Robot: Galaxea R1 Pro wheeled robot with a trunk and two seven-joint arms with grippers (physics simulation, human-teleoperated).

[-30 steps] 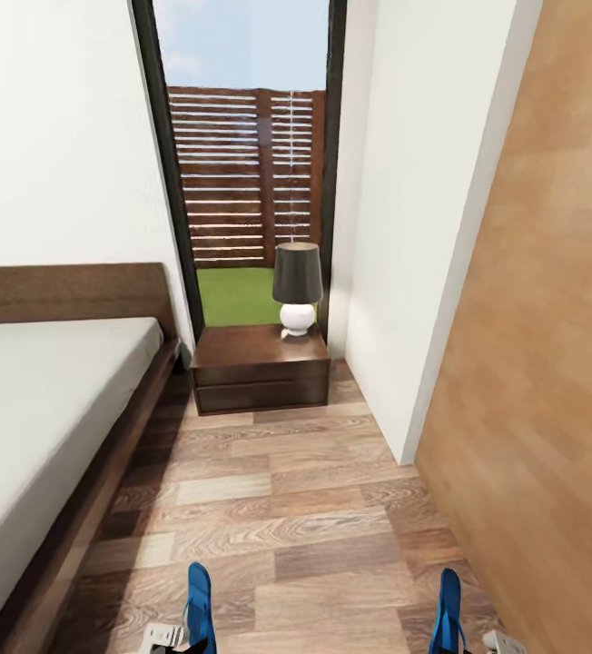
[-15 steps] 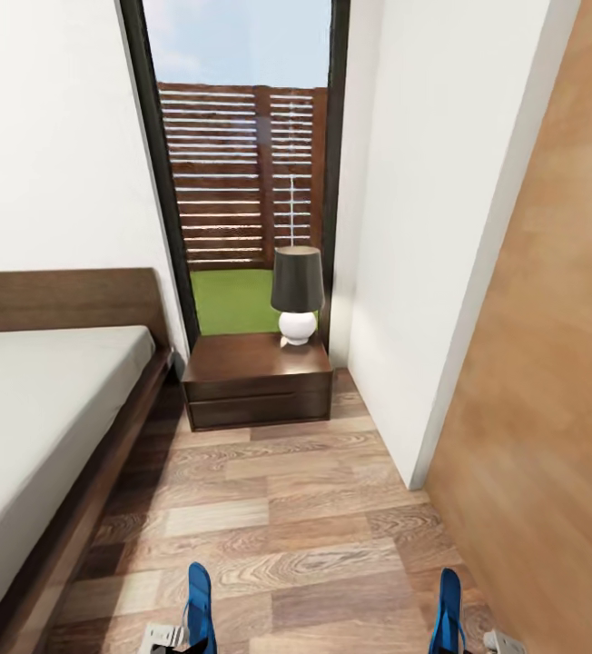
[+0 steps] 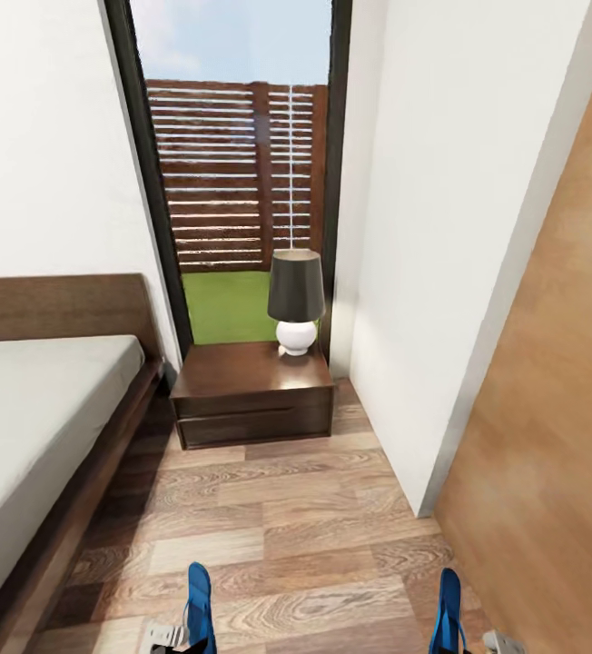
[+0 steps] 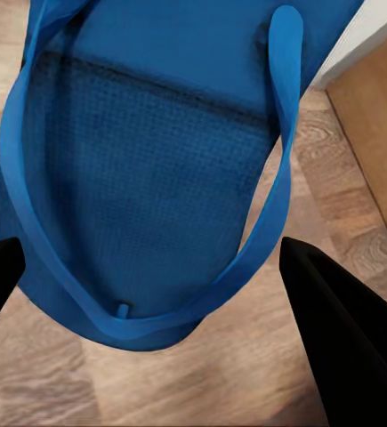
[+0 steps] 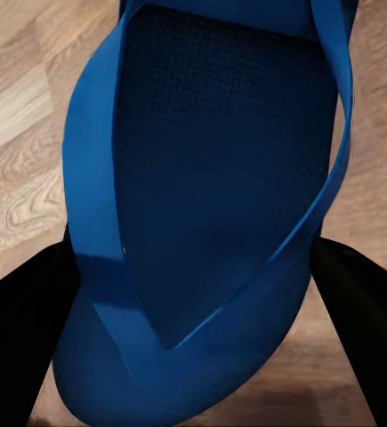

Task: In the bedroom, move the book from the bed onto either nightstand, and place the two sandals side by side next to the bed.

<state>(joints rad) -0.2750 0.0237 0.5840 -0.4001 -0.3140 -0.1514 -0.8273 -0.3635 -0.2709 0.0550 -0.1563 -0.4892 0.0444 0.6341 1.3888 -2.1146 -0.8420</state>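
Robot parked in bedroom aisle, one blue sandal per gripper. Left gripper [image 4: 149,267] clamped on left sandal [image 4: 140,169], sole between black fingers [image 4: 335,329], toe strap looping across. Right gripper [image 5: 193,294] same deal, pinching right sandal [image 5: 211,196] between fingers. Bed [image 3: 33,409] off beyond left fingers, nightstand [image 3: 251,391] ahead under lamp [image 3: 296,300] by window. Plank floor [image 3: 287,518] below both sandals.

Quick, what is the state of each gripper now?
Left gripper: closed on a blue sandal.
Right gripper: closed on the other blue sandal.
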